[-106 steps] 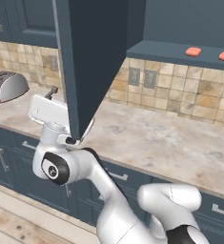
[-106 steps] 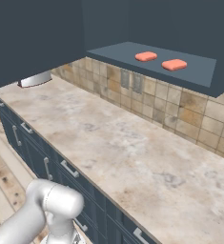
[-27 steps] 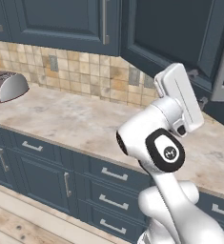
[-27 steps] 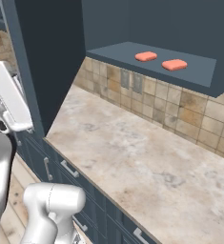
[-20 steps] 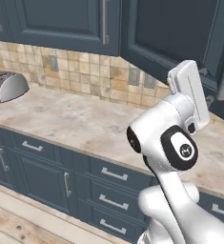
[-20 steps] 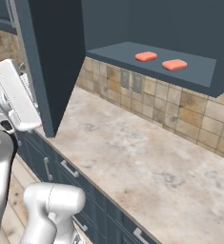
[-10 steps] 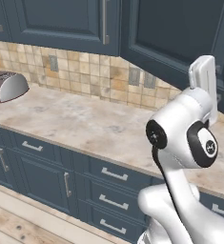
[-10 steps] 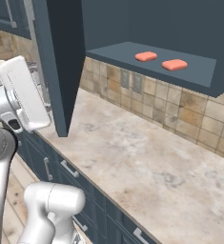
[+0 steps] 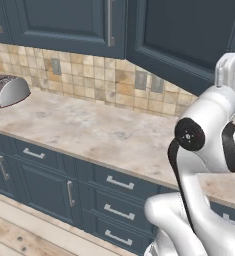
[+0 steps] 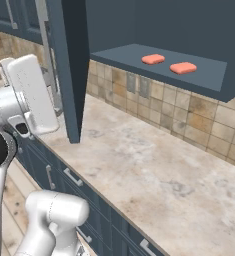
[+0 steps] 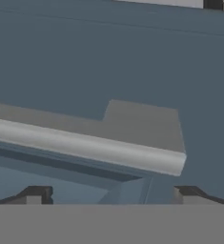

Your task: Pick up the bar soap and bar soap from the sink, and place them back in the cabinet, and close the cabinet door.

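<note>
Closing the cabinet door (image 10: 69,65), both soaps shelved.
Our hand (image 11: 111,193), fingers apart and empty, faces the door's handle (image 11: 85,145), whose long axis crosses just ahead between them.

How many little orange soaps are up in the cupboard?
2. One small flat salmon-orange bar soap lies on the open dark blue-grey cabinet's shelf; the other soap lies beside it on the right, apart. The door may hide more.
</note>
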